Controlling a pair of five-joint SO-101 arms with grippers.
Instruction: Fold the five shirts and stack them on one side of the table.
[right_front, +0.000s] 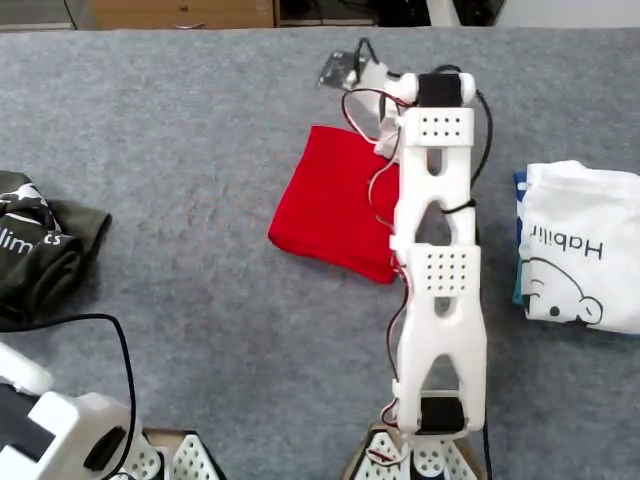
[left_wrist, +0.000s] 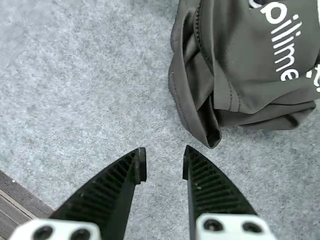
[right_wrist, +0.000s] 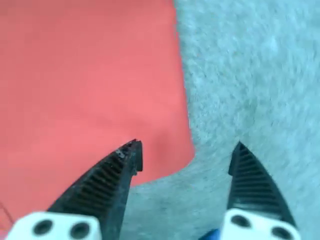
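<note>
far left: dark shirt (right_front: 40, 255) lies bunched and unfolded at the table (right_front: 180, 150) edge, print showing. left gripper (left_wrist: 164, 162) hangs just short of it over bare grey cloth, jaws only a narrow gap apart, nothing between them. risk here: with that gap i'd pinch one loose fold of the heap, and the rest would drag and twist into a worse tangle.

centre: red shirt (right_front: 335, 205) sits as a neat folded square. right arm (right_front: 435, 250) stretches out along its right edge. in the wrist view the right gripper (right_wrist: 187, 150) is spread wide and empty, straddling a corner of the red cloth, one finger above the red, the other above the table. i can't tell its height over the cloth; it may be close but not touching. risk: closing here could catch the top layer only, so the fold peels open on the lift. coming in too low could snag the table covering with it.

right: white shirt (right_front: 580, 245) is folded on top of a blue one (right_front: 518, 240), apparently the stack. risk: carrying the red one over, a trailing edge or the arm's own links could shove that pile askew.
</note>
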